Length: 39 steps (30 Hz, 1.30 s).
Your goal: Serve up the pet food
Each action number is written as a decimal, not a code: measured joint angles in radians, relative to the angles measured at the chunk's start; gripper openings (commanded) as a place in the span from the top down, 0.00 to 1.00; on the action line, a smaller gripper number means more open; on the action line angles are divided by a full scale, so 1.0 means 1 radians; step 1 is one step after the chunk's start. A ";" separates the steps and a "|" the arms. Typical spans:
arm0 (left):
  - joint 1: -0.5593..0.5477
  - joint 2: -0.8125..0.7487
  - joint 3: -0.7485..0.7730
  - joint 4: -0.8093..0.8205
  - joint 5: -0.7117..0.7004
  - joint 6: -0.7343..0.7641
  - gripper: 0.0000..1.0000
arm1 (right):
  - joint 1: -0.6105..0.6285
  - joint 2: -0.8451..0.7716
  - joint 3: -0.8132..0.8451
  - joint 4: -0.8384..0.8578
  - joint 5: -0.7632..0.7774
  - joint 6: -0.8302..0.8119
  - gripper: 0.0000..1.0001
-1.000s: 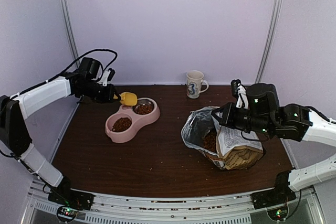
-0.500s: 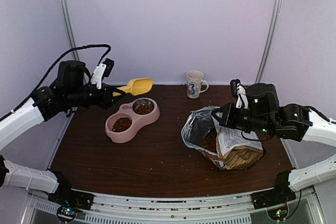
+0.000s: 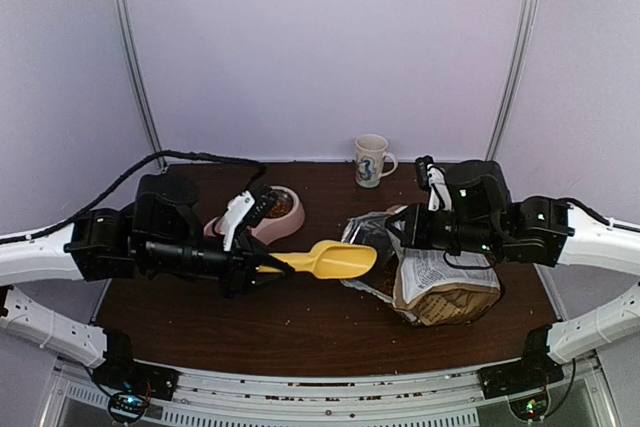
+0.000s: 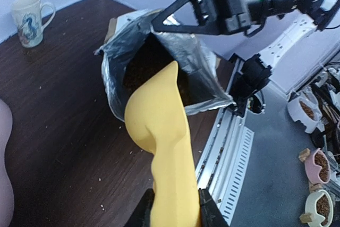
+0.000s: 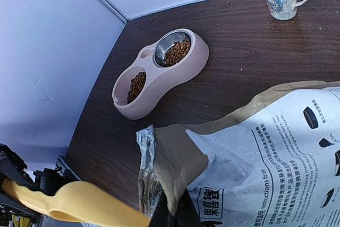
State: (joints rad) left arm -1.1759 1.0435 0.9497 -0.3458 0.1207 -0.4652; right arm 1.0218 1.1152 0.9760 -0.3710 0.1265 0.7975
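Pet food shows as dark kibble inside the open bag (image 4: 144, 63) and in both cups of the pink double bowl (image 5: 177, 51). My left gripper (image 3: 262, 269) is shut on the handle of a yellow scoop (image 3: 330, 261), well above the middle of the table. The scoop (image 4: 158, 123) points its tip into the mouth of the bag (image 4: 207, 86). My right gripper (image 5: 178, 212) is shut on the bag's torn upper edge (image 5: 180, 168) and holds the mouth open. In the top view the right gripper (image 3: 394, 233) sits at the bag's (image 3: 447, 285) left side.
The pink double bowl (image 3: 297, 215) stands behind my left arm, partly hidden by it. A white mug (image 3: 371, 160) stands at the back edge. Loose kibble crumbs dot the dark table (image 3: 300, 322). A metal rail (image 4: 228, 147) runs along the near edge.
My left arm has swung from above the bowl at the back left slightly up and to the right, carrying the scoop to the bag's mouth. The right gripper and bag shifted slightly left.
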 measured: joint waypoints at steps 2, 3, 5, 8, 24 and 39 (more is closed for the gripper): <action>-0.014 0.059 0.007 -0.010 -0.050 -0.021 1.00 | 0.008 0.016 0.008 -0.001 -0.006 -0.010 1.00; -0.019 0.101 0.016 -0.024 -0.098 -0.035 1.00 | 0.019 0.026 0.014 -0.005 -0.006 -0.014 1.00; -0.027 0.172 0.028 -0.032 -0.182 -0.058 1.00 | 0.040 0.042 0.023 -0.009 -0.007 -0.024 1.00; -0.047 0.262 0.061 -0.013 -0.257 -0.066 1.00 | 0.074 0.075 0.034 -0.015 -0.004 -0.035 1.00; -0.067 0.766 0.351 0.210 -0.237 -0.017 1.00 | 0.108 0.059 0.048 -0.071 0.040 -0.031 1.00; -0.028 0.752 0.388 0.195 0.216 0.103 1.00 | 0.080 -0.027 0.008 -0.114 -0.016 0.000 1.00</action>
State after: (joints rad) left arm -1.2041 1.7950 1.3373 -0.1513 0.3370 -0.3618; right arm 1.1019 1.0882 0.9836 -0.4847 0.1101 0.7971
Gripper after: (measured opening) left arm 0.230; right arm 0.019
